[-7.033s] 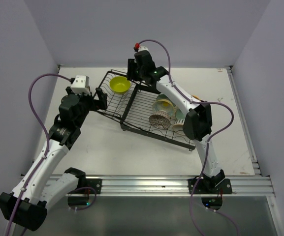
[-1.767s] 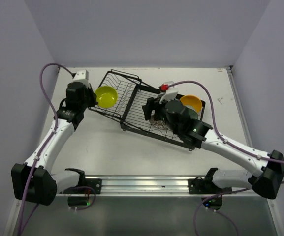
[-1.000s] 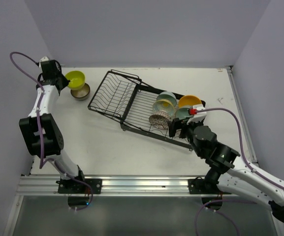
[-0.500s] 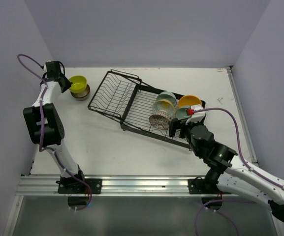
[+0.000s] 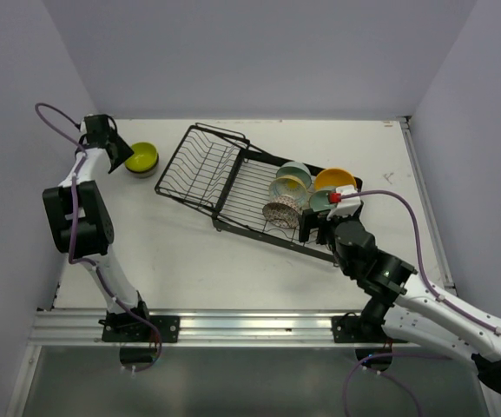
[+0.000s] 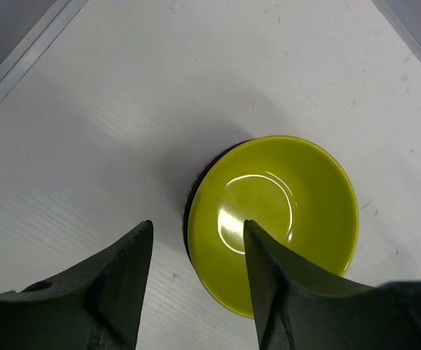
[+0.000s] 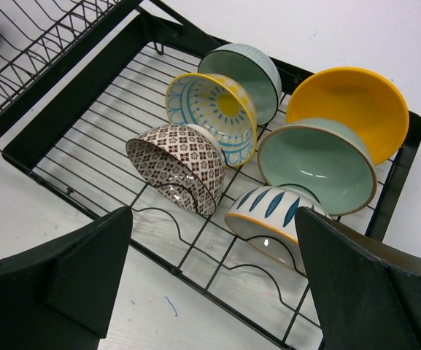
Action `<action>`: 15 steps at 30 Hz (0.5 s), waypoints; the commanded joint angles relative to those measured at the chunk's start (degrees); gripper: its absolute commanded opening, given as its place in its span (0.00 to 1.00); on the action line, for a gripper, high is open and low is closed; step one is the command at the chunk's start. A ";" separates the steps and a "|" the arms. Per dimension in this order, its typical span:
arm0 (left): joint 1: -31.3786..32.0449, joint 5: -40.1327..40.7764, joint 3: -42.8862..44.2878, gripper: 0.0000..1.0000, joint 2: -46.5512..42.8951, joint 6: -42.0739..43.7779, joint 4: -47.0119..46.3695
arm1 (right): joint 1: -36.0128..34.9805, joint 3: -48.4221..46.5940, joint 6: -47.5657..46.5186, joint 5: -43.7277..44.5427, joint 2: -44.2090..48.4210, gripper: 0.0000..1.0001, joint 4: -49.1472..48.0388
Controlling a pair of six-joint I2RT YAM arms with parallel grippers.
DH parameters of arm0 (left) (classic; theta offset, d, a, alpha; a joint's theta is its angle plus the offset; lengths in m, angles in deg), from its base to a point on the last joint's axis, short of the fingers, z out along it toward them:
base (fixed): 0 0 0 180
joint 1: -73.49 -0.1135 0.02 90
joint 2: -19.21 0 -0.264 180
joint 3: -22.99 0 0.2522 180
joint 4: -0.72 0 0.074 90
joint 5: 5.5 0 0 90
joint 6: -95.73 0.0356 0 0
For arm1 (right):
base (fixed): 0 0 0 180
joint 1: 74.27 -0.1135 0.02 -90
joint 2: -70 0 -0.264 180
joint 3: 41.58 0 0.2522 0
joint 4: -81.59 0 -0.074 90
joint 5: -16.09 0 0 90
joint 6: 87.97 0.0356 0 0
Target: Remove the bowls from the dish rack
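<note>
The yellow-green bowl (image 5: 143, 157) sits nested in the dark brown striped bowl (image 6: 192, 195) on the table at the far left, also in the left wrist view (image 6: 279, 219). My left gripper (image 6: 197, 229) is open, its fingers straddling that bowl's near rim. The black dish rack (image 5: 203, 170) lies mid-table. Its flat section (image 7: 86, 153) holds several bowls: brown-patterned (image 7: 177, 166), cream with blue and yellow (image 7: 214, 113), pale teal (image 7: 252, 67), orange-yellow (image 7: 349, 100), teal with brown rim (image 7: 316, 164), white with blue leaves (image 7: 276, 219). My right gripper (image 7: 214, 213) is wide open and empty just above the rack's near edge.
The rack's basket section (image 5: 194, 161) has raised sides and holds nothing. The table's left edge rail (image 6: 20, 62) runs close to the stacked bowls. Grey walls stand on the left and right. The right arm (image 5: 406, 287) lies across the near right of the table.
The left gripper has brought the yellow-green bowl down into the dark striped bowl and let go of it. The right gripper has moved well to the right and opened wide.
</note>
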 commanded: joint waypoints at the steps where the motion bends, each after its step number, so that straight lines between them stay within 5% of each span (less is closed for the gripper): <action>1: -0.39 0.62 -1.01 0.58 -0.41 -0.31 -3.58 | 0.27 0.16 -0.33 1.08 -0.23 0.98 -1.96; 10: -0.39 1.50 -4.43 0.75 -11.21 -0.58 -5.07 | 0.88 -0.81 0.37 -0.41 -1.19 0.99 -1.35; 15: 0.40 -2.80 -14.59 0.79 -27.81 1.17 -10.77 | 2.02 -3.79 1.96 -3.48 -4.26 0.99 0.58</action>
